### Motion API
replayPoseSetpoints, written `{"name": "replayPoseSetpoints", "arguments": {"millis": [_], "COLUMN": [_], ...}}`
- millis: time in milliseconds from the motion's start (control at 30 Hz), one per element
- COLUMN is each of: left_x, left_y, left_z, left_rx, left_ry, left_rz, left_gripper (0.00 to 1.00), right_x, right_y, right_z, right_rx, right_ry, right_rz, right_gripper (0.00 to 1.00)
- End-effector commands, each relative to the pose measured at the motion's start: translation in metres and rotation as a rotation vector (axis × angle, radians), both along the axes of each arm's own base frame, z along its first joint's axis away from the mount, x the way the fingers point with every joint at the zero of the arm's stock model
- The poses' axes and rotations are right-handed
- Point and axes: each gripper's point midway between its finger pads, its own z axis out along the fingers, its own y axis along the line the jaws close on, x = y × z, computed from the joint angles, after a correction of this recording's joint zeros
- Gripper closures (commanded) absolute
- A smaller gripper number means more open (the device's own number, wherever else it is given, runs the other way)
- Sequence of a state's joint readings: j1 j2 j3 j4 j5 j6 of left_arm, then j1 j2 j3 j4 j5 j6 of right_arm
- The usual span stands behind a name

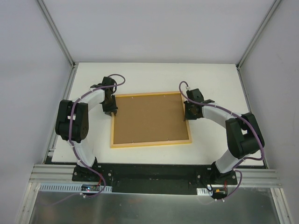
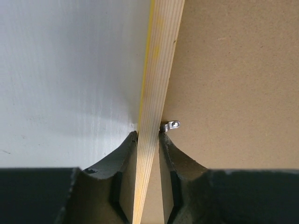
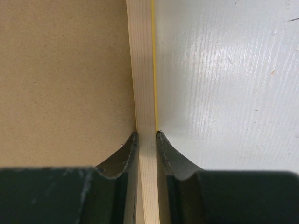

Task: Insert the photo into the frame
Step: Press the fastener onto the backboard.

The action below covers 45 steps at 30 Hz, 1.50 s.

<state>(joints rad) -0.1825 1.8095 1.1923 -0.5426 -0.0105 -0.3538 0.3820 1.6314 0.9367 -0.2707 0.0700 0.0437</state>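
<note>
Lying flat, back up, mid-desk [image 1: 140, 77]: frame [image 1: 149, 143], thin pale-wood rails, yellow edge, around matte brown panel [image 1: 149, 116]. Left pincer [image 2: 148, 133] and right pincer [image 3: 145, 135] clench opposite side rails. Bare desk surrounds all edges.

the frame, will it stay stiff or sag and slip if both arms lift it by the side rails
Probably stiff: the frame has wood rails and a flat backing panel. Likely light, being thin. It may slip or pivot, since the left gripper and right gripper pinch only narrow, smooth rail.
</note>
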Motion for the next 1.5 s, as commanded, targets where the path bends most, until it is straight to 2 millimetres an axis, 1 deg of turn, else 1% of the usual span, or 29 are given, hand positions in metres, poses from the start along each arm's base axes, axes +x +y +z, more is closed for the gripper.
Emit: {"name": "replayPoseSetpoints", "arguments": {"millis": [0, 100, 300, 500, 667, 833, 1067, 1367, 1467], "left_x": [-0.005, -0.003, 0.004, 0.012, 0.017, 0.022, 0.031, 0.052, 0.053], "left_y": [0.005, 0.003, -0.001, -0.008, -0.005, 0.0, -0.003, -0.007, -0.01], "left_z": [-0.011, -0.013, -0.01, -0.015, -0.017, -0.015, -0.015, -0.008, -0.007], "left_rx": [0.052, 0.04, 0.026, -0.011, 0.002, 0.025, 0.014, 0.004, -0.011], "left_ry": [0.021, 0.027, 0.014, 0.011, -0.001, -0.024, -0.034, -0.066, -0.065], "left_rz": [0.014, 0.016, 0.024, 0.123, 0.228, 0.275, 0.252, 0.201, 0.187], "left_gripper": [0.82, 0.86, 0.9, 0.93, 0.93, 0.98, 1.0, 1.0, 1.0], "right_x": [-0.01, -0.01, -0.009, -0.01, -0.011, -0.011, -0.01, -0.013, -0.014], "right_y": [-0.008, -0.008, -0.009, -0.009, -0.01, -0.01, -0.011, -0.012, -0.013], "right_z": [-0.002, -0.002, -0.002, -0.002, -0.003, -0.003, -0.002, -0.003, -0.004], "right_rx": [-0.02, -0.019, -0.019, -0.019, -0.018, -0.017, -0.015, -0.012, -0.021], "right_ry": [0.033, 0.033, 0.032, 0.032, 0.034, 0.034, 0.03, 0.035, 0.039], "right_rz": [-0.014, -0.013, -0.016, -0.015, -0.015, -0.013, -0.021, -0.034, -0.036], "right_gripper": [0.99, 1.0, 1.0, 1.0, 1.0, 1.0, 1.0, 1.0, 1.0]}}
